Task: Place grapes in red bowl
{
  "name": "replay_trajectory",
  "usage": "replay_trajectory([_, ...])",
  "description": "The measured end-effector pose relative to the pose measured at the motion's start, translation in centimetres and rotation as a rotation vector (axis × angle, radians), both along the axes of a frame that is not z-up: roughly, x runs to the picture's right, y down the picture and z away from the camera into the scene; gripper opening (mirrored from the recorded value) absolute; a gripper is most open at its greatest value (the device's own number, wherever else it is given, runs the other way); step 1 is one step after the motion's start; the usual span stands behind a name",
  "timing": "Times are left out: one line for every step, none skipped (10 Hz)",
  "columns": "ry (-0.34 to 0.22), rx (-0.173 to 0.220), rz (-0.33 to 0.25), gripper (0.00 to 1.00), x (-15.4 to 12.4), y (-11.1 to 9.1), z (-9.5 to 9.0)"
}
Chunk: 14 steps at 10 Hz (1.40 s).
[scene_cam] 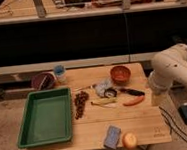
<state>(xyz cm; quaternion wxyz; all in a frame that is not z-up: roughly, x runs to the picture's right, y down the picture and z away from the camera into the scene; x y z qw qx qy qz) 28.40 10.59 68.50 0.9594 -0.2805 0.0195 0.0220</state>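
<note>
Your claw (157, 97) hangs at the desk's (142, 124) right edge, spread and holding nothing. The grapes (80, 103) lie well off to its left, past mid-desk, just beside the green tray (24, 142). The bunch is a knobbly string of dark, glossy beads, its long axis running from near edge to far edge. Farther back, near the far edge, sits the red bowl (120, 74), smooth and round, closer to your claw than the grapes are.
</note>
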Motion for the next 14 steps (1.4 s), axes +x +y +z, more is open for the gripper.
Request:
replay_trajectory([0.0, 0.0, 0.0, 0.65, 0.0, 0.0, 0.0])
replay_trajectory([-0.001, 0.001, -0.001, 0.65, 0.0, 0.0, 0.0])
replay_trajectory([-0.021, 0.021, -0.022, 0.65, -0.4, -0.4, 0.0])
replay_trajectory([-0.05, 0.041, -0.05, 0.65, -1.0, -0.8, -0.1])
replay_trajectory([-0.096, 0.071, -0.09, 0.65, -2.1, -1.6, -0.2])
replay_trajectory([-0.181, 0.101, -0.122, 0.65, -4.2, -2.6, -0.1])
replay_trajectory([-0.258, 0.122, -0.146, 0.65, -6.0, -3.4, 0.1])
replay_trajectory([-0.315, 0.138, -0.164, 0.65, -7.4, -4.0, 0.2])
replay_trajectory([-0.393, 0.154, -0.193, 0.65, -9.6, -4.8, 0.5])
replay_trajectory([-0.442, 0.162, -0.216, 0.65, -11.3, -5.3, 0.8])
replay_trajectory([-0.497, 0.169, -0.245, 0.65, -13.1, -5.9, 1.1])
replay_trajectory([-0.554, 0.174, -0.276, 0.65, -14.8, -6.2, 1.4])
replay_trajectory([-0.611, 0.173, -0.316, 0.65, -16.6, -6.4, 1.7])
replay_trajectory([-0.639, 0.173, -0.337, 0.65, -17.4, -6.5, 1.9])
